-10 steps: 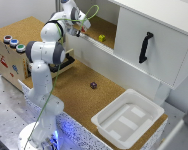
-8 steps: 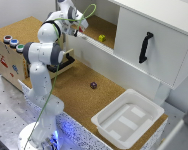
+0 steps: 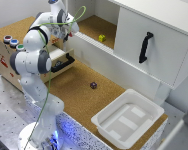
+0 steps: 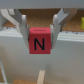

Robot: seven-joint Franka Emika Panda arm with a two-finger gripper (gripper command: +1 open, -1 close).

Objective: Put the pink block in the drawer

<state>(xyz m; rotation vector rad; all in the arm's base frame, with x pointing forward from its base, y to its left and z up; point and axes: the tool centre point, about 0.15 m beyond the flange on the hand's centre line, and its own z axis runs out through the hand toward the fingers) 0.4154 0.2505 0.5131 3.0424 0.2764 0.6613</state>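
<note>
Pink block (image 4: 39, 44) between tool (image 4: 39, 31) fingers

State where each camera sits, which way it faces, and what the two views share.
Exterior view: off the arm, high above the cork table, looking down at the drawer, dark purple block, white plastic bin and cabinet door; the whole arm shows.
Wrist view: on the wrist, looking along the gripper at the pink block, marked N, held between its fingers.
Shared: the yellow block and the gripper.
</note>
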